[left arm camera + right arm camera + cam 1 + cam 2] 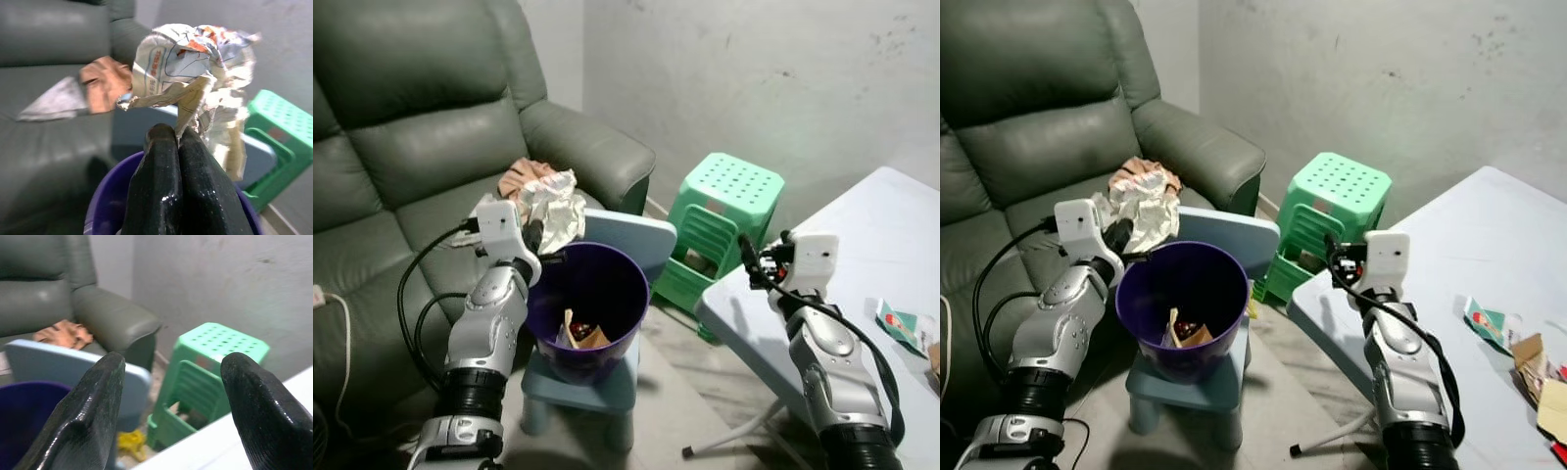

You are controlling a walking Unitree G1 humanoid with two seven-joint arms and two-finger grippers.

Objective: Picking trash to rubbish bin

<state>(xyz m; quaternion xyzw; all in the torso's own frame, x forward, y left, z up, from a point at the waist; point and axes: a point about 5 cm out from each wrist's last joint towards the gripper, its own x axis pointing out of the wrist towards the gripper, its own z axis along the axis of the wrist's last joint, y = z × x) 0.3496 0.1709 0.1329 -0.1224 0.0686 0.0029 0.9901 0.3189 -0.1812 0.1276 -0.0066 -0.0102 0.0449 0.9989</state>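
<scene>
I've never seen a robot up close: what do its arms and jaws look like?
Both arms are silver metal with black ribbed joints and looping black cables. Each wrist carries a white boxy camera block. The left gripper and right gripper each have two long, glossy black, rounded fingers.

The left pincer [177,134] — fingers pressed together — pinches crumpled printed paper [195,73] above the purple bin's rim [100,205].

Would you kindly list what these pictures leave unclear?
- Bin contents: the purple bin wall hides most of what lies inside, head views.
- Printing on the crumpled wrapper in the left gripper: blurred, left wrist view.
- Litter on the white table: cut off by the right edge.
</scene>
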